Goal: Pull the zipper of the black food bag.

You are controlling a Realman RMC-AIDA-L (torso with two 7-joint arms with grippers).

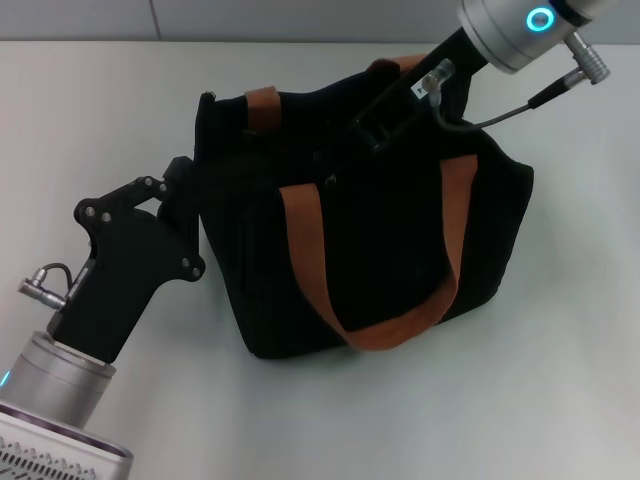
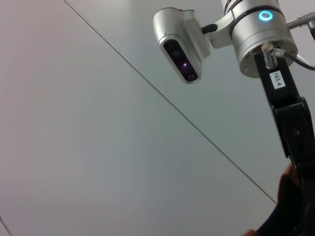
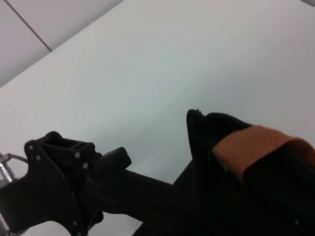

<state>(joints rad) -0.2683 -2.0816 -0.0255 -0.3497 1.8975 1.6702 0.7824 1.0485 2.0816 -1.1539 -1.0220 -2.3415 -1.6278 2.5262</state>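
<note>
We judge the grasping step is in hand. The black food bag (image 1: 365, 220) sits mid-desk (image 1: 560, 400), boxy soft fabric with orange-brown webbing handles (image 1: 310, 260). The left end effector (image 1: 185, 215) presses the bag's 9 o'clock end, seemingly bracing it; its fingers are shut. The right end effector (image 1: 375, 125) reaches down from 1 o'clock onto the bag's top (fingers lost against black cloth, state unclear). The zipper is not visible to us. Next move, we think: the right end effector completes the grasping step at the bag's top while the limp fabric stays held.
</note>
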